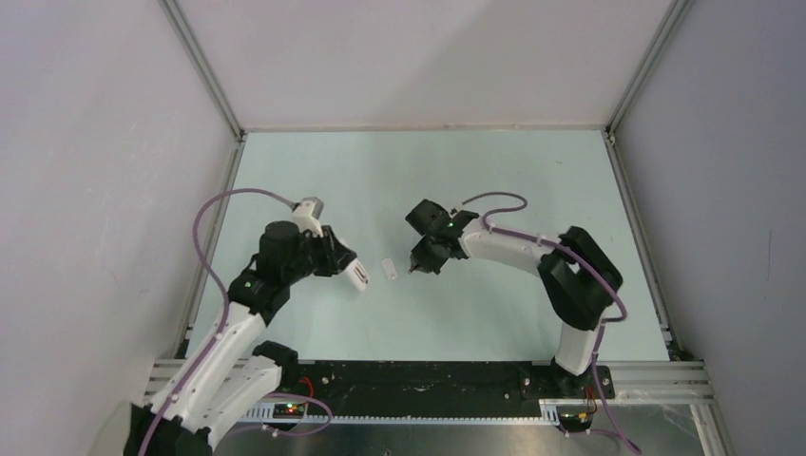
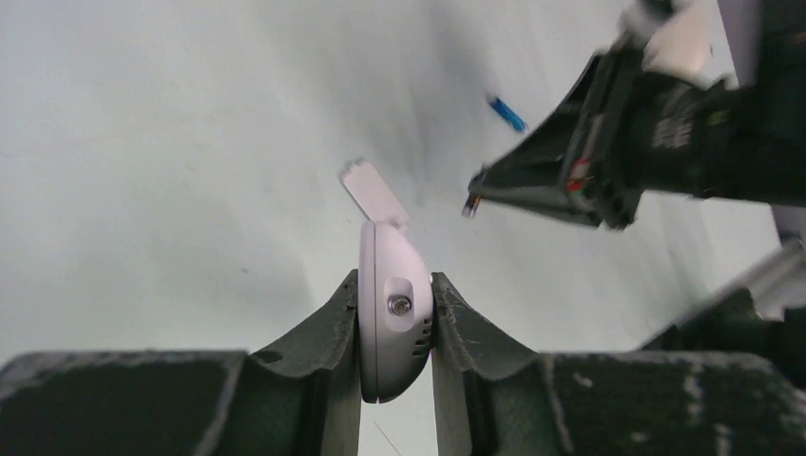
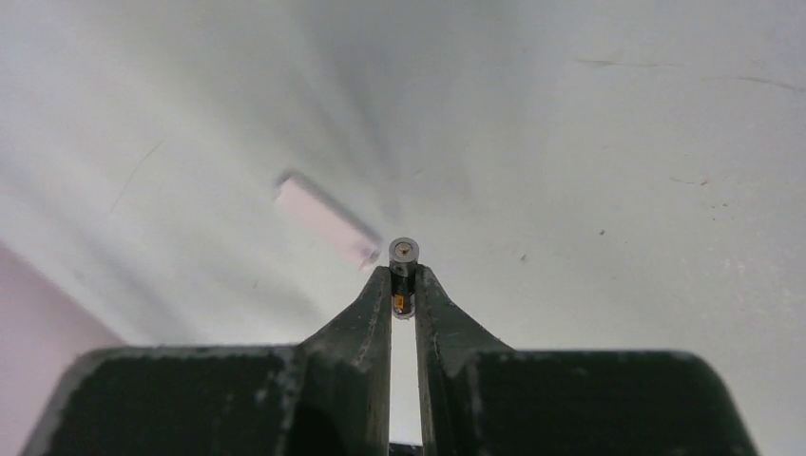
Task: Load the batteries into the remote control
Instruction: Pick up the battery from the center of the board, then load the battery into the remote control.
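So the left gripper point(image 2: 394, 282) is clamped on the remote control point(image 2: 385, 342), holding it edge-up over the middle of the table point(image 1: 314, 171). The right gripper point(image 3: 403, 283) pinches the dark battery point(image 3: 404, 252) at its tips, just beside a small white cover point(image 3: 326, 220) lying flat. The blue battery point(image 2: 507, 113) lies loose on the table.
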Robot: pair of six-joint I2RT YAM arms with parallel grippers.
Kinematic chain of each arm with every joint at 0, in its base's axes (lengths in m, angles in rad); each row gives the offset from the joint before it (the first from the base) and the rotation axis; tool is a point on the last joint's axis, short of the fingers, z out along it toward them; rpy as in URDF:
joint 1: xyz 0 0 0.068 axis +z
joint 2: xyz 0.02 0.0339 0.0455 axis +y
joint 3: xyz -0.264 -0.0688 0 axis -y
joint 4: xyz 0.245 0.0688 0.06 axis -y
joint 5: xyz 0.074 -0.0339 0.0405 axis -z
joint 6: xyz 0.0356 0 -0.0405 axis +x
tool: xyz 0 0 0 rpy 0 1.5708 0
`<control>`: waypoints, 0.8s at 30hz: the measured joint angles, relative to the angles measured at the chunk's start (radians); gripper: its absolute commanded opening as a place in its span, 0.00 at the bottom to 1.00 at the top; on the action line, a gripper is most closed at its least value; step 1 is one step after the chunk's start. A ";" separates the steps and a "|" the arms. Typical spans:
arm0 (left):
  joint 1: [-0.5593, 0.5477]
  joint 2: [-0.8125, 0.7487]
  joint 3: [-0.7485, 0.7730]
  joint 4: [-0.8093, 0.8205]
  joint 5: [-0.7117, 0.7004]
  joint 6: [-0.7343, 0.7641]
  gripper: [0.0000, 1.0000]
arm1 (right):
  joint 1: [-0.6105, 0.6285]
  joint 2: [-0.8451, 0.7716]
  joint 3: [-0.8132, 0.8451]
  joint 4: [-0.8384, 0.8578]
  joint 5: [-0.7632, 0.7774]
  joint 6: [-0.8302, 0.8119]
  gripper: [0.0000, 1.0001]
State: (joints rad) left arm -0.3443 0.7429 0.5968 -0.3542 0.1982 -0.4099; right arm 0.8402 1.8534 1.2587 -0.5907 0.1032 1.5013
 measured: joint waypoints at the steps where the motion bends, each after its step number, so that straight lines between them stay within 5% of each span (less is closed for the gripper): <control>1: 0.000 0.030 0.002 0.002 0.035 -0.011 0.00 | 0.003 -0.031 -0.002 0.009 0.014 -0.058 0.03; 12: 0.000 0.222 0.109 -0.005 0.335 -0.187 0.00 | 0.089 -0.527 -0.188 0.224 -0.010 -0.650 0.03; 24: -0.016 0.350 0.172 0.012 0.523 -0.316 0.00 | 0.312 -0.634 -0.224 0.322 -0.005 -1.020 0.00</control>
State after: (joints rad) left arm -0.3599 1.0931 0.7689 -0.3424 0.7216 -0.7258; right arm 1.1519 1.2194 1.0348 -0.2687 0.0986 0.4808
